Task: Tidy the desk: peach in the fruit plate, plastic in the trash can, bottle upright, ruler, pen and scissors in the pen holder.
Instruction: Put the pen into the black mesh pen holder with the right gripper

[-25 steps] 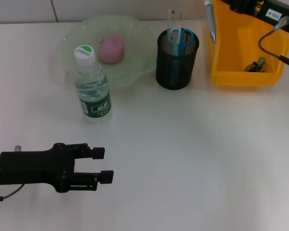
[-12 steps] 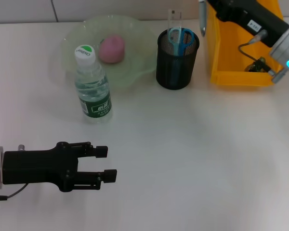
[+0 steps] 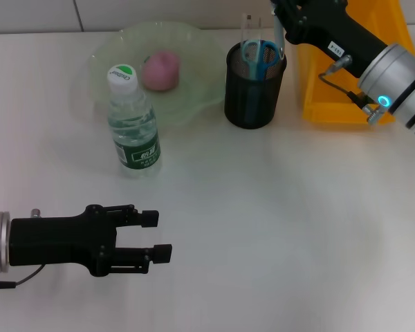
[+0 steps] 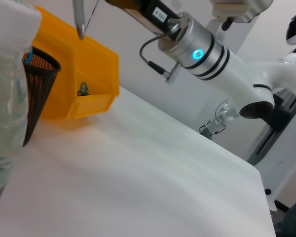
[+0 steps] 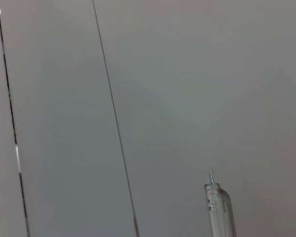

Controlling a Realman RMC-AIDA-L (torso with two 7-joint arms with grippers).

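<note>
Right pincer [image 3: 282, 19] reaching over pen holder [image 3: 254, 86], seemingly clamping pen [image 3: 279, 34] upright; left pincer [image 3: 155, 236] hovering low, fingers apart.

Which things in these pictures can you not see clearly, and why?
- Right gripper, head view: its fingers run off the top edge, so the grip on the pen is unseen.
- Trash can, head view: the right arm covers most of the inside.
- Pen, right wrist view: only its tip shows; the bottom edge cuts the rest.
</note>
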